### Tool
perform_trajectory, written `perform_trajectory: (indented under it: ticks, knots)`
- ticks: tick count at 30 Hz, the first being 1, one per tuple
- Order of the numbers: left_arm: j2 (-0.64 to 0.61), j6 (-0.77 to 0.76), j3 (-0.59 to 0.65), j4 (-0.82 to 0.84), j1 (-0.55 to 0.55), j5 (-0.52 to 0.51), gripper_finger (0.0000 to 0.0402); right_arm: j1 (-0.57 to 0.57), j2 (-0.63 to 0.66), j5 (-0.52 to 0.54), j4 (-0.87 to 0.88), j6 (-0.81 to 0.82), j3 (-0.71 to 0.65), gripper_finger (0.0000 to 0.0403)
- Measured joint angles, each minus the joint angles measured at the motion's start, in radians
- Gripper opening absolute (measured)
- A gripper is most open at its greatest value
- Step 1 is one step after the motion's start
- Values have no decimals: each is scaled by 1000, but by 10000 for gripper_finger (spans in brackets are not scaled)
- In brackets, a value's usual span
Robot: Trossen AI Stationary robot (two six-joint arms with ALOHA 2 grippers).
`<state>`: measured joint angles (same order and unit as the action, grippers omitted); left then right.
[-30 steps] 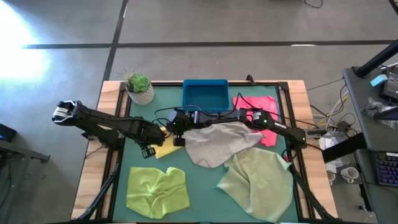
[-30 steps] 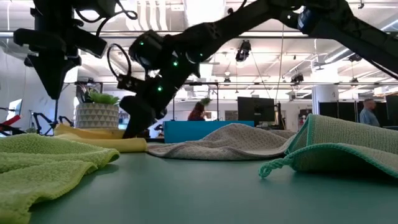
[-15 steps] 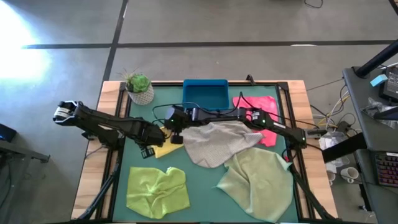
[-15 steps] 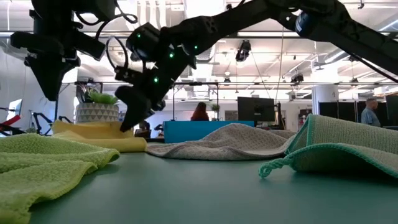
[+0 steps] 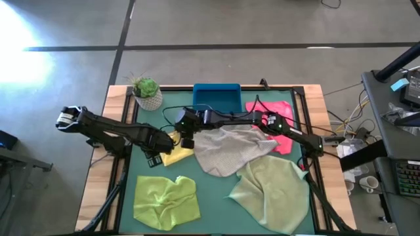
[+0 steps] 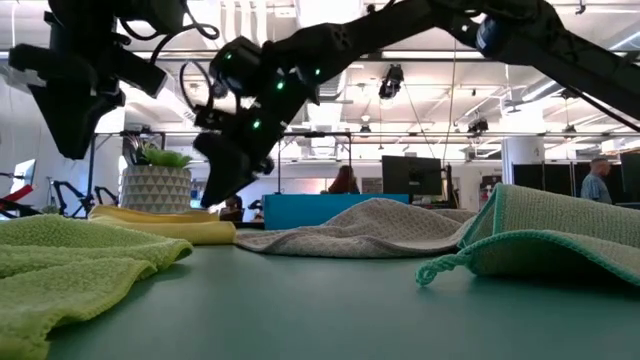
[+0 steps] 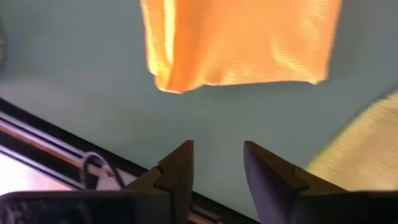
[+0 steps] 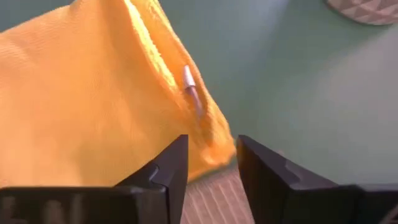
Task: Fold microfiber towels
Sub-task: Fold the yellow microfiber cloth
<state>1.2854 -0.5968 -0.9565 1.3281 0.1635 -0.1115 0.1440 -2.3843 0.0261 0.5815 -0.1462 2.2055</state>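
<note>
Fold of the yellow towel at its release stage. The yellow microfiber towel (image 5: 177, 155) was shown lying folded on the green bench (image 5: 216, 190), toward the left side of the far half, its doubled edge visible in the left wrist view (image 7: 239, 43) and a small sewn tag visible in the right wrist view (image 8: 112, 99). The left end effector (image 5: 155, 159) was held just beside the towel's left edge, its fingers parted with only bare bench surface between them; nothing was gripped. The right end effector (image 5: 187, 140) was held above the towel's far corner, its fingers likewise parted and empty. In the low view the yellow towel (image 6: 165, 226) was seen flat, with both end effectors clear above it.

The remaining cloths were seen unfolded: the light grey towel (image 5: 230, 149) at mid-bench, the hot pink towel (image 5: 275, 115) near the far right corner, the lime green towel (image 5: 165, 200) at the near left, and the pale sage green towel (image 5: 272, 190) at the near right. A blue tray (image 5: 216, 99) and a potted plant (image 5: 147, 93) were set along the far edge.

The step was judged to be the letting-go of a completed fold. The next move was judged to call for both arms to be raised clear and another towel to be taken by two adjacent corners.
</note>
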Motion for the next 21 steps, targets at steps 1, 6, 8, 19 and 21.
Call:
perform_trajectory:
  ticks: [1, 6, 8, 19, 21]
  knots:
    - [-4, -10, 0, -1, 0, 11, 126, 3, 14, 0, 24, -2, 0, 136]
    - [-33, -74, 8, -15, 6, 10, 127, 26, 87, 0, 180, -9, 0, 144]
    - [-57, -93, 18, -54, 8, -7, 127, 35, 113, -1, 246, -29, 0, 140]
    - [-217, -286, 125, -180, 8, -89, 127, 62, 208, -171, 473, -113, -64, 108]
    - [-245, -330, 163, -211, 8, -93, 127, 69, 225, -233, 476, -107, -106, 104]
